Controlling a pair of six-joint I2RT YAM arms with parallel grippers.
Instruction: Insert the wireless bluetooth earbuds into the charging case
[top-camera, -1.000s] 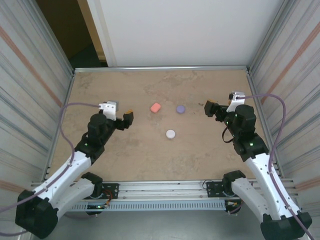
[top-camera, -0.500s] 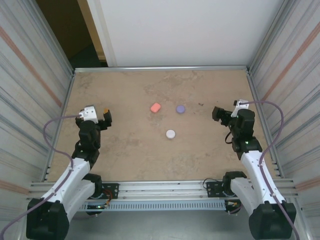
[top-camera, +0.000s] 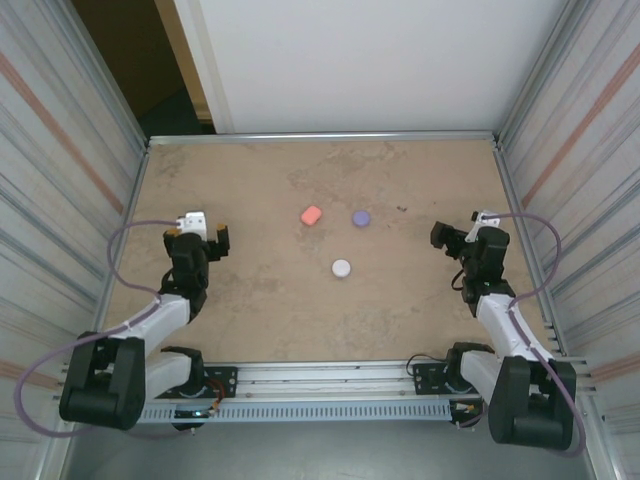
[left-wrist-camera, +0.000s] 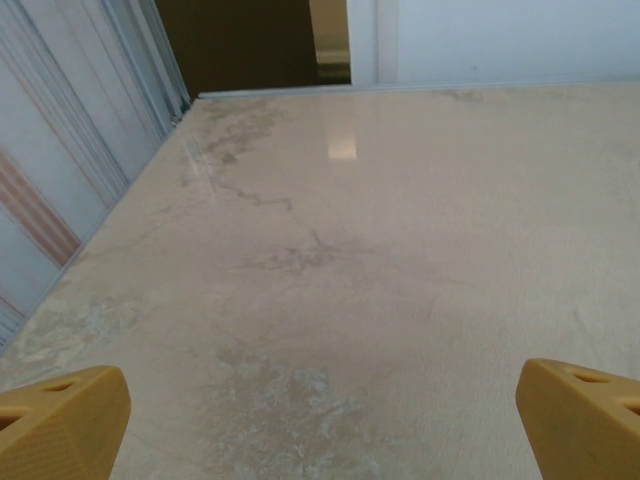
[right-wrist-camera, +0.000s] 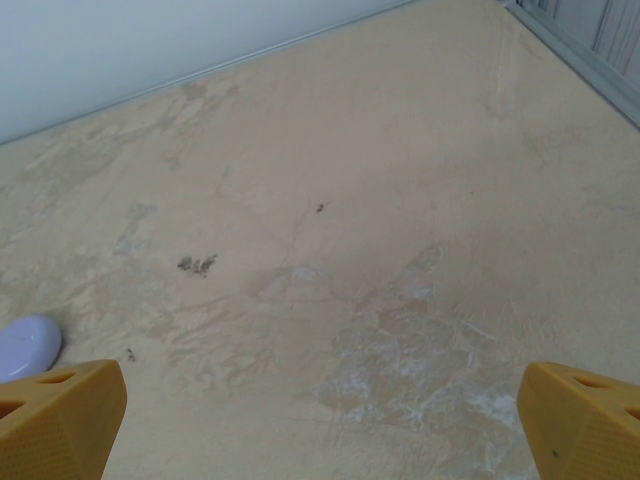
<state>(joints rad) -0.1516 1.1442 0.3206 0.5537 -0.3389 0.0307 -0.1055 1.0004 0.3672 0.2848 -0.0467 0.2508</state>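
Now both claws are seen spread wide over the bare table (left-wrist-camera: 330, 250). The left claw (top-camera: 200, 240) is held well to the left of the white charging case (top-camera: 342, 267), and the right claw (top-camera: 447, 238) well to its right. Beyond the white charging case, the coral-pink case (top-camera: 311, 214) is set to the left and the purple case (top-camera: 361, 217) slightly to the right. All three appear shut. Whether earbuds lie inside cannot be told.

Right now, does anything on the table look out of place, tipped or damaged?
Nothing stands out. The pink case, purple case and white case lie flat and apart from each other. Only small dark marks stain the table near the purple case.
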